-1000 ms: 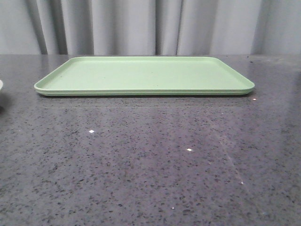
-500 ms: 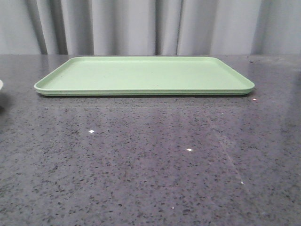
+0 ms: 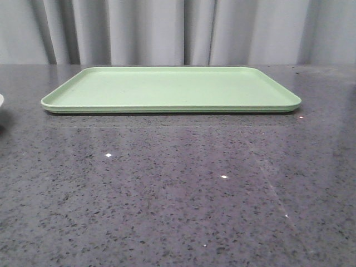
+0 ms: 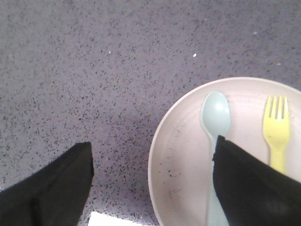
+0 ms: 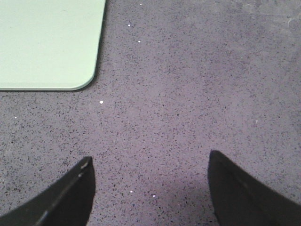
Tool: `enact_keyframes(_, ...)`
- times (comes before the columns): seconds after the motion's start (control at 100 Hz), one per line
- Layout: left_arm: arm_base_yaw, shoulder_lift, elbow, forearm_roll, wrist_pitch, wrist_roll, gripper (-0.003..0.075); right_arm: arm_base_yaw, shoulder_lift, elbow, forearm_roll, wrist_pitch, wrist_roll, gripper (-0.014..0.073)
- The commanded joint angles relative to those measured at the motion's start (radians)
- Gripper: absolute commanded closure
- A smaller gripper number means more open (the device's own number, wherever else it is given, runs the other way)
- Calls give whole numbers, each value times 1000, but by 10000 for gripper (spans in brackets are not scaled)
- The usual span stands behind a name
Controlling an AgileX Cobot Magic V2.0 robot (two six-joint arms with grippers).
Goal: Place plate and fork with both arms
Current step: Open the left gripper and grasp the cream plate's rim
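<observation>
In the left wrist view the cream-white plate (image 4: 188,155) lies on the dark speckled table, with the yellow fork (image 4: 277,134) and a pale blue spoon (image 4: 215,113) on it. My left gripper (image 4: 153,150) is open above the plate's rim, one finger over the bare table and the other over the plate, covering part of the spoon and the fork's handle. A sliver of the plate (image 3: 1,101) shows at the far left edge of the front view. My right gripper (image 5: 149,162) is open and empty over bare table. Neither gripper shows in the front view.
The flat light-green tray (image 3: 172,89) lies at the back middle of the table and holds nothing; its rounded corner shows in the right wrist view (image 5: 47,42). Grey curtains hang behind the table.
</observation>
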Motion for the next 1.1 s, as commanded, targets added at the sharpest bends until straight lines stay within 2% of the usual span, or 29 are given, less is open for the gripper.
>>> enact_keyframes(0.0,53,20,-30,-53,-59,55,209,-6,12,-33,-1,-69,-11,83)
enact_keyframes(0.13,112,59,-30,-127,-49,139,209,-6,12,-33,-1,-71,-11,83)
enact_keyframes(0.24,118,89,-21,-202,-51,192,209,-6,12,-33,-1,-71,-11,83)
enact_keyframes(0.34,118,125,-4,-204,-41,218,209,-6,12,-33,-1,-71,-11,83)
enact_keyframes(1.09,118,250,127,-228,-129,219,209,-6,12,-33,-1,-71,-11,83)
